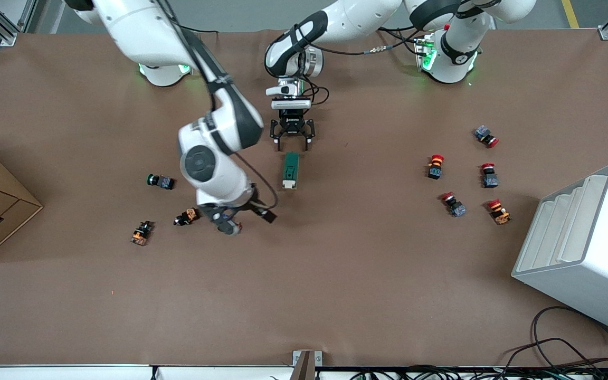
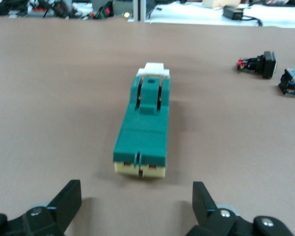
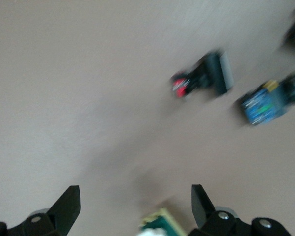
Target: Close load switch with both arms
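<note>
Black fingers of the left gripper (image 1: 292, 143) stand spread wide and hold nothing; it hangs low over the brown table (image 1: 367, 274), just at the end of the load switch (image 1: 290, 170) that lies toward the robots' bases, not touching it. In the left wrist view the load switch (image 2: 144, 131) lies flat and lengthwise between the two open fingertips (image 2: 68, 199), its dark green body ending in a white piece at the end away from the gripper and a cream edge at the end next to it. The right gripper (image 1: 240, 219) is also spread open and empty, up over the table beside a small black and orange pushbutton (image 1: 186, 217), toward the right arm's end from the switch. A white stepped rack (image 1: 583, 248) stands at the left arm's end of the table; what its slots hold cannot be seen. The left arm reaches straight out from its base, wrist steeply tilted; the right arm bends across with its elbow high and its wrist tilted.
</note>
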`<state>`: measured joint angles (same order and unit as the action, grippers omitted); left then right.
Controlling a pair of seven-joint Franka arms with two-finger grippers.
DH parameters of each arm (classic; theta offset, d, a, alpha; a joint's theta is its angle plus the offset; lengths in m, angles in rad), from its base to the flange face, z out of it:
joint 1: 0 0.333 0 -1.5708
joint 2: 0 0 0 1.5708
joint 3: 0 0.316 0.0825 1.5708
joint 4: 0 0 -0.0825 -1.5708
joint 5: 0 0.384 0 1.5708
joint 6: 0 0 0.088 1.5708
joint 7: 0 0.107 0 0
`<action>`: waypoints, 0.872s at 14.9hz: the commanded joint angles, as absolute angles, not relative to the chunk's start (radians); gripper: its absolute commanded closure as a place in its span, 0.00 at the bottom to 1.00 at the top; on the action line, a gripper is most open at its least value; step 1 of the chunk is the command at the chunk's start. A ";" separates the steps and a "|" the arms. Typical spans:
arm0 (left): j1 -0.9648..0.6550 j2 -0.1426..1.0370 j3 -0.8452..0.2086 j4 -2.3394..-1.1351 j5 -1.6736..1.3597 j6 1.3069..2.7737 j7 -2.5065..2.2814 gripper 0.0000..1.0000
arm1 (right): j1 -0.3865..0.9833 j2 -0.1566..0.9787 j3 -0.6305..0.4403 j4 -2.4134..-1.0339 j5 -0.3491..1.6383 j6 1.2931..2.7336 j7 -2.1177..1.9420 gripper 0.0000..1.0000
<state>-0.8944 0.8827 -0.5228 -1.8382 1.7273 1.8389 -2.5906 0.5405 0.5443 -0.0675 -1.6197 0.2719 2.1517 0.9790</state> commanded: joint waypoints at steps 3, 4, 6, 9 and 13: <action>-0.847 0.836 -0.554 -1.803 1.595 1.848 -2.600 0.00 | 0.376 0.433 -0.049 -1.651 0.200 1.941 0.685 0.00; -0.812 0.835 -0.580 -1.764 1.573 1.856 -2.599 0.00 | 0.352 0.411 -0.049 -1.651 0.174 1.898 0.636 0.00; -0.746 0.835 -0.641 -1.676 1.494 1.856 -2.576 0.00 | 0.310 0.378 -0.049 -1.651 0.146 1.830 0.550 0.00; -0.657 0.784 -0.698 -1.553 1.251 1.845 -2.379 0.00 | 0.235 0.341 -0.049 -1.651 0.115 1.775 0.395 0.00; -0.523 0.674 -0.696 -1.441 0.984 1.842 -2.101 0.00 | 0.135 0.311 -0.049 -1.632 0.055 1.729 0.159 0.00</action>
